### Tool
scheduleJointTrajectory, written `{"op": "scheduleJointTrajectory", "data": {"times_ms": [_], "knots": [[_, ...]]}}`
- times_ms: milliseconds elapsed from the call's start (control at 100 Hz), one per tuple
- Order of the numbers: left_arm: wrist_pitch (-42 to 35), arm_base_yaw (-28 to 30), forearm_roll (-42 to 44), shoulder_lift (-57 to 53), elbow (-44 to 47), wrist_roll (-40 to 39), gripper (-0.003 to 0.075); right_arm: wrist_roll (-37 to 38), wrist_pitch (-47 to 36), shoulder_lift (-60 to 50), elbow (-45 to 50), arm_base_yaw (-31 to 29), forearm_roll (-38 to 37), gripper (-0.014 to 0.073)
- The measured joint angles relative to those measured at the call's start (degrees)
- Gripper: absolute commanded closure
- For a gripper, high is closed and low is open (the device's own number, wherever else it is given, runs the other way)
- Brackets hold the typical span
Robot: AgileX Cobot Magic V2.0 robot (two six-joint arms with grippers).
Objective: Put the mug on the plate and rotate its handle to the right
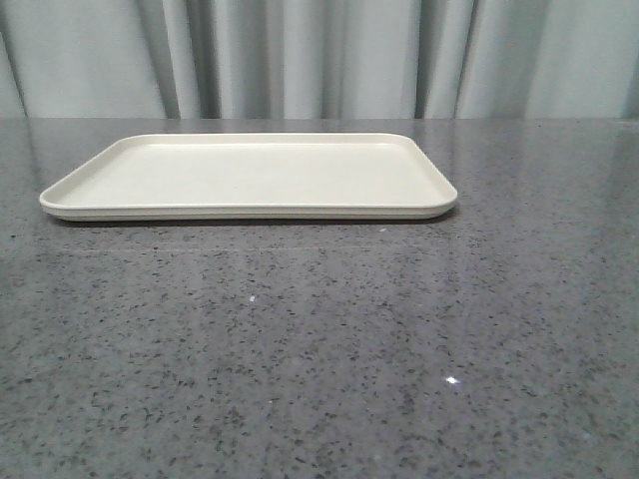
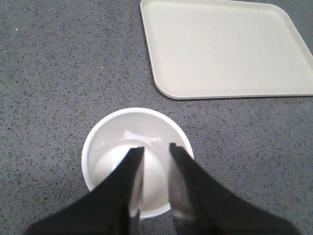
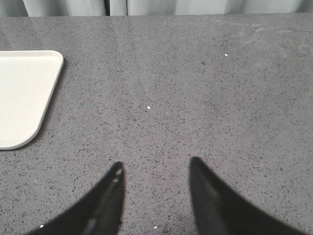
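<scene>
The white mug [image 2: 115,147] stands upright on the grey table, seen from above in the left wrist view only. Its handle and printed face are hidden. My left gripper [image 2: 155,147] hangs right over the mug's mouth, its fingers a narrow gap apart, with only the mug's inside and near rim showing between them. The cream plate [image 2: 225,49] lies empty on the table beyond the mug; it also shows in the front view [image 1: 250,175] and the right wrist view [image 3: 24,98]. My right gripper [image 3: 154,164] is open and empty over bare table beside the plate's corner.
Grey speckled tabletop [image 1: 319,339] runs all round the plate. A pale curtain [image 1: 319,55] hangs behind the table's far edge. Neither arm nor the mug shows in the front view.
</scene>
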Motion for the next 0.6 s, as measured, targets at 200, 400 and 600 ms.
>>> {"op": "scheduleJointTrajectory", "data": {"times_ms": [200,400,600], "knots": [[0.61,0.0,0.0,0.0,0.0,0.0,0.0152,0.0,0.0,0.0,0.0,0.0,0.0,0.0102],[0.61,0.0,0.0,0.0,0.0,0.0,0.0145,0.0,0.0,0.0,0.0,0.0,0.0,0.0102],[0.89,0.0,1.77,0.09,0.0,0.0,0.0146,-0.08,0.0,0.0,0.0,0.0,0.0,0.0102]]}}
